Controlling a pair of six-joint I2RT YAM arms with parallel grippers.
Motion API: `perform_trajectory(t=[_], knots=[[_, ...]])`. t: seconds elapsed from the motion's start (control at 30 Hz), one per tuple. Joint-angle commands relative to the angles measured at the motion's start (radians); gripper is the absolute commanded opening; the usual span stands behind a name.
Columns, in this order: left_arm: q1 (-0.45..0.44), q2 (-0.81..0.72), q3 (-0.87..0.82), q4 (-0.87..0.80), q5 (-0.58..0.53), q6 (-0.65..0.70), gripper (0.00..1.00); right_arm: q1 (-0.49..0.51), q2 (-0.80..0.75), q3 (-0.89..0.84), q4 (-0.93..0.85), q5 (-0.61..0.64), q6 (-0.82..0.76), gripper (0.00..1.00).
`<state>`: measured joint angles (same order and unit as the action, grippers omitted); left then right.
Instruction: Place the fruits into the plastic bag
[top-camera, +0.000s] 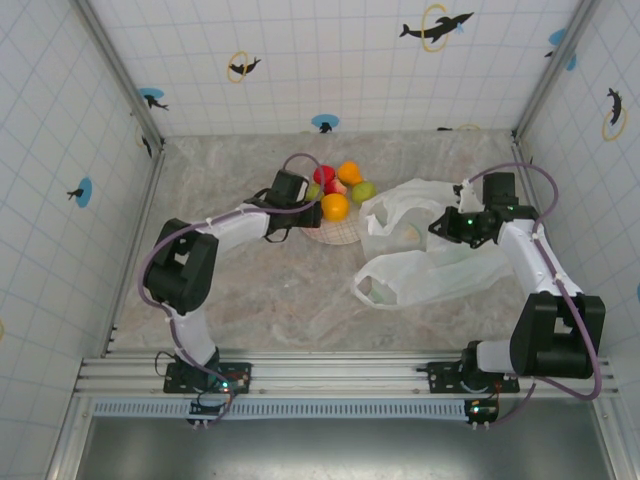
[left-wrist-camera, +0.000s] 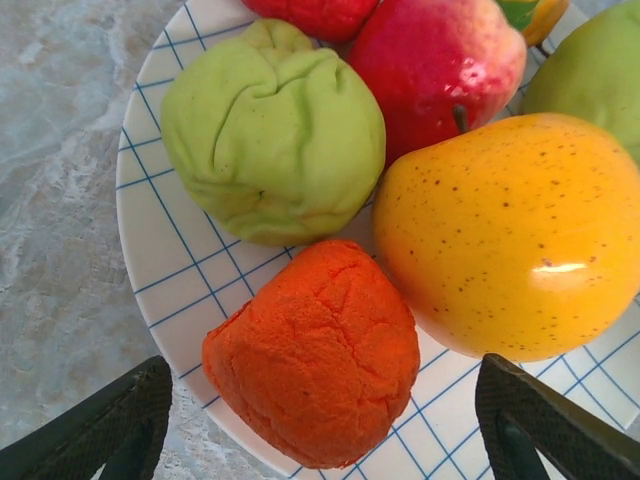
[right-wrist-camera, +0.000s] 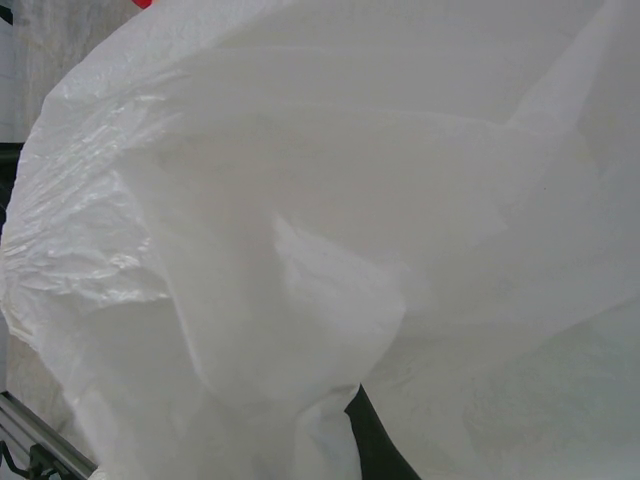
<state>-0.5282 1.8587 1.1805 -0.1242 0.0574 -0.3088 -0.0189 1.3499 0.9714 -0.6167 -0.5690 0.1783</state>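
Several fruits lie on a white plate (top-camera: 343, 237) with blue grid lines at the table's middle: a red one (top-camera: 324, 175), an orange one (top-camera: 349, 172), a green one (top-camera: 363, 190) and a yellow-orange one (top-camera: 335, 206). In the left wrist view my left gripper (left-wrist-camera: 322, 405) is open, and its fingers (left-wrist-camera: 115, 425) stand either side of a rough orange fruit (left-wrist-camera: 315, 350) at the plate's rim (left-wrist-camera: 150, 240) without touching it. A wrinkled green fruit (left-wrist-camera: 270, 130), a red one (left-wrist-camera: 435, 65) and the yellow-orange one (left-wrist-camera: 515, 235) crowd beside it. The plastic bag (top-camera: 425, 265) lies right of the plate. My right gripper (top-camera: 446, 226) is shut on its bunched film (right-wrist-camera: 330, 200).
Tiled walls with metal corner posts close in the table on three sides. Bare marbled tabletop (top-camera: 260, 290) stretches in front of the plate and to the left. The bag's loop handle (top-camera: 375, 288) spreads toward the near edge.
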Motion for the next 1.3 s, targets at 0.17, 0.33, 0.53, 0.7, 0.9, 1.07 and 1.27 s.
perform_trajectory(t=[0.17,0.33,0.53,0.7,0.9,1.07,1.27], knots=[[0.003,0.066,0.069,-0.05,-0.001,0.031,0.72,0.005,-0.003,0.026,0.015,-0.005,-0.012,0.0],[0.003,0.091,0.09,-0.056,-0.005,0.062,0.71,0.006,-0.003,0.027,0.014,-0.001,-0.013,0.0],[0.004,0.113,0.102,-0.057,-0.002,0.06,0.71,0.005,-0.005,0.023,0.014,-0.002,-0.012,0.0],[0.004,0.129,0.102,-0.057,0.002,0.057,0.7,0.005,-0.007,0.021,0.016,-0.001,-0.013,0.0],[0.004,0.101,0.079,-0.048,-0.005,0.052,0.63,0.006,-0.007,0.022,0.017,0.0,-0.011,0.0],[0.004,0.021,0.008,-0.012,-0.005,0.048,0.59,0.007,-0.005,0.023,0.018,0.001,-0.007,0.0],[0.003,-0.159,-0.17,0.053,0.039,-0.016,0.57,0.007,-0.006,0.031,0.016,-0.001,0.002,0.0]])
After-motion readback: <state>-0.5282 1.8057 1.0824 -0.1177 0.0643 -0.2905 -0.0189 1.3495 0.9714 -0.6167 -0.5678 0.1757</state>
